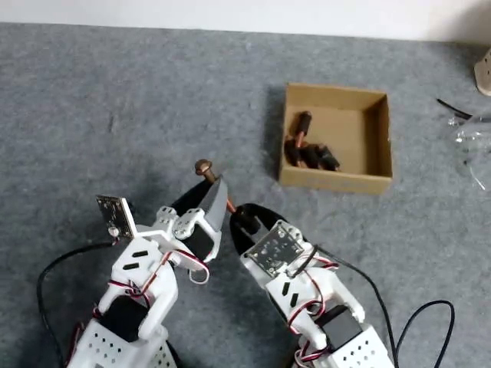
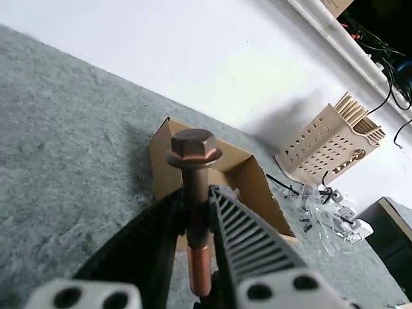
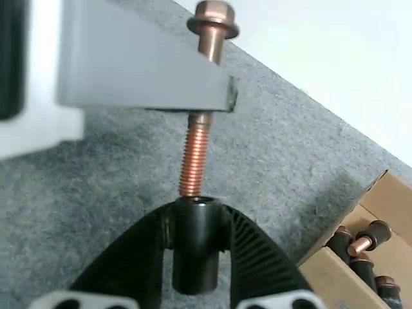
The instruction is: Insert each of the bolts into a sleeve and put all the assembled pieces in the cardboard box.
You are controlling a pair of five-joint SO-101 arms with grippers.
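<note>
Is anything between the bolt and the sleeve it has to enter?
Nothing visible. The bolt, held in the left gripper, has its threaded tip right at the open mouth of the sleeve in the right gripper.

Copper bolt [image 2: 193, 212], black sleeve [image 3: 193, 241]

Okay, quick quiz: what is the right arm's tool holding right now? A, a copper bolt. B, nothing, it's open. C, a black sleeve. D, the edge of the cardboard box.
C: the right tool is shut on the black sleeve, while the copper bolt is clamped in the left tool, its threaded tip at the sleeve's open end.
</note>
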